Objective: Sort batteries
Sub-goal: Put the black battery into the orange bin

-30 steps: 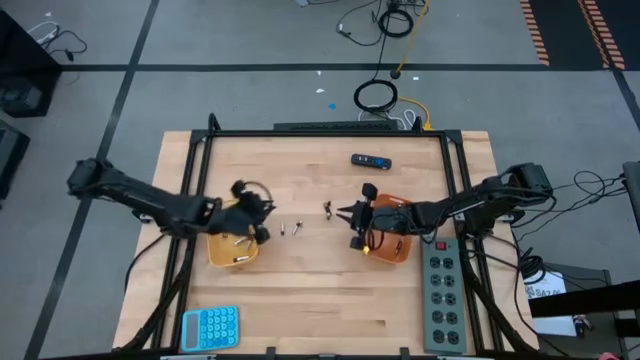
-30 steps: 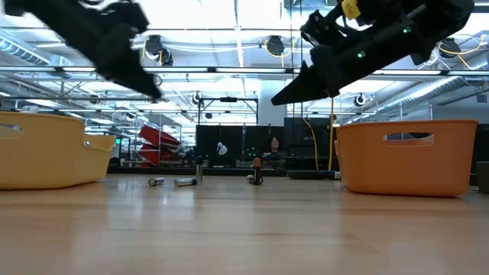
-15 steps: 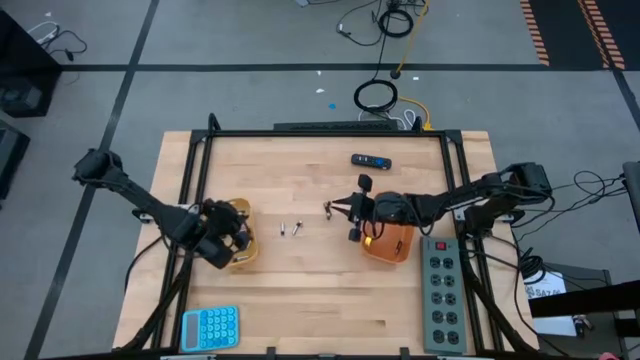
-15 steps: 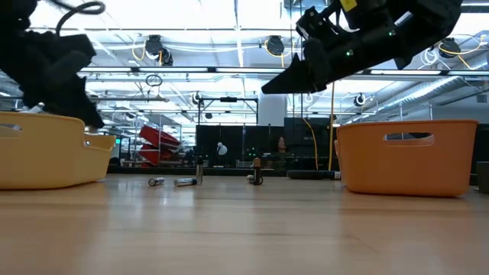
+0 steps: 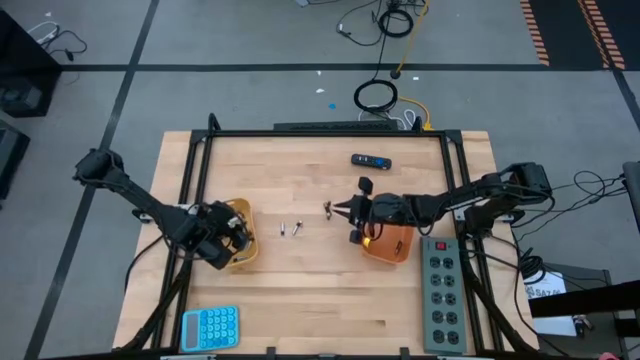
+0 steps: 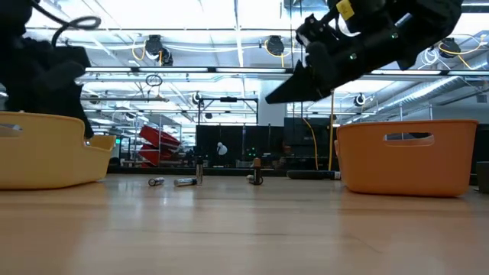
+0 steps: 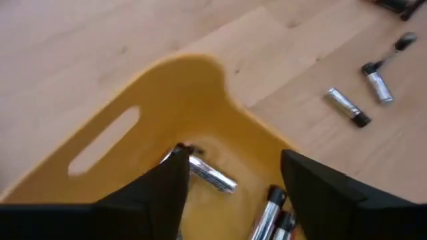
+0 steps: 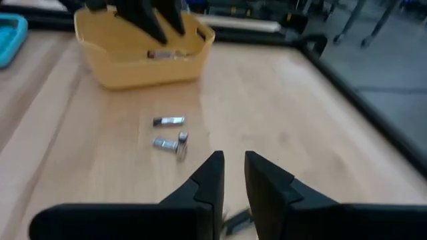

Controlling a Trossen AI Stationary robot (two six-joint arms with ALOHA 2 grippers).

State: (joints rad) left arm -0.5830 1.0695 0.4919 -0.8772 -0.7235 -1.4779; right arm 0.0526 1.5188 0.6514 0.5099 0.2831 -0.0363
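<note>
My left gripper hangs open over the yellow tray, its fingers clear of the batteries lying on the tray's floor. Two more batteries lie loose and one stands on the wooden table between the two trays; another battery stands farther right. My right gripper hovers above the table beside the orange tray, near that battery. Its fingers are shut to a narrow slit with nothing between them.
A black-and-blue device lies toward the far edge. A grey power strip runs along the right edge, and a blue calculator sits at the near left. Bare wood lies between the trays and toward the near edge.
My left gripper has gone down and toward the table's near left, from above the yellow tray's far side to low over its inside. My right gripper has stayed about where it was, beside the orange tray.
</note>
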